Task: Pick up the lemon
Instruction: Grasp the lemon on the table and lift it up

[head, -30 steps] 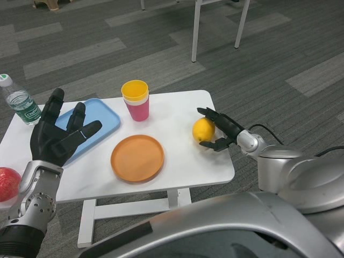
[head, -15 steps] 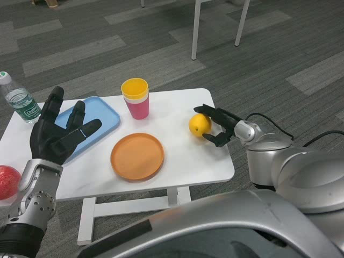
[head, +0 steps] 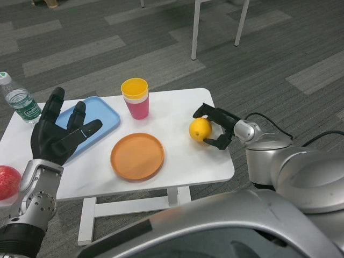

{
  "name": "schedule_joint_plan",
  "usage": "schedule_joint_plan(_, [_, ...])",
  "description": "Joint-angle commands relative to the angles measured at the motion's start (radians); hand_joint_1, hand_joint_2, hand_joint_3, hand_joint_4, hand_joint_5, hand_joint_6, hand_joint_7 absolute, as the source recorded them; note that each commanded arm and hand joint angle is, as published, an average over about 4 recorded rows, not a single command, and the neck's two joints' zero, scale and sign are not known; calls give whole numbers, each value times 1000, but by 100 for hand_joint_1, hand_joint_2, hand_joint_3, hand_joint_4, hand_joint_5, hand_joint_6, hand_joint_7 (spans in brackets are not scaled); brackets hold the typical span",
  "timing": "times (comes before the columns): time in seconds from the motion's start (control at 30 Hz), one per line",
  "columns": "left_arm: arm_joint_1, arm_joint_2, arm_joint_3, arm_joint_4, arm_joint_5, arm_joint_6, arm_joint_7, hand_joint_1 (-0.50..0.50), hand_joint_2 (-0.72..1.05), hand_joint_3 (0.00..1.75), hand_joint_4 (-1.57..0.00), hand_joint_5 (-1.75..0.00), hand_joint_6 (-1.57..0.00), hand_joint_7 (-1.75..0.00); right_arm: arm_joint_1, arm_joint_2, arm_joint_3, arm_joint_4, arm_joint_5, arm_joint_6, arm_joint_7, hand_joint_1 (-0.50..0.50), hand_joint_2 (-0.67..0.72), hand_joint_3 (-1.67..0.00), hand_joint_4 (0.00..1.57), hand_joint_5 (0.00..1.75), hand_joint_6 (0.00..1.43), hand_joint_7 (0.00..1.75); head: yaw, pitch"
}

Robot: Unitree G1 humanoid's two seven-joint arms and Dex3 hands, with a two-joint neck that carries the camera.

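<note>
The yellow lemon (head: 199, 129) sits near the right edge of the white table (head: 177, 166). My right hand (head: 219, 127) reaches in from the right and grips it, with fingers curled over its top and the thumb under its near side. Whether the lemon is off the tabletop cannot be told. My left hand (head: 56, 135) is held up at the left, fingers spread, holding nothing, in front of the blue tray.
An orange plate (head: 137, 156) lies mid-table. A yellow cup stacked in a pink cup (head: 135, 98) stands behind it. A blue tray (head: 102, 114), a water bottle (head: 19, 102) and a red apple (head: 8, 181) are at the left. White furniture legs (head: 196, 27) stand beyond the table.
My right hand's fingers have curled in around the lemon, which shifted slightly left on the table. The left hand has stayed put. The view moved a little at first.
</note>
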Motion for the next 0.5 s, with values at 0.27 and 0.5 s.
schedule_joint_plan(0.27, [5,3,2,13,-4,-17,-5,50,96,9,0,0,0,-7,60,-11,-191,-111,1,-18,-6,-46,-35,-159,0,87,21,133,11,21])
schedule_joint_plan(0.5, [3,-1,4,18,-5,-18,-5,50,96,9,0,0,0,-7,83,-18,-256,-184,1,-25,-20,-46,-35,-159,0,87,25,133,18,51])
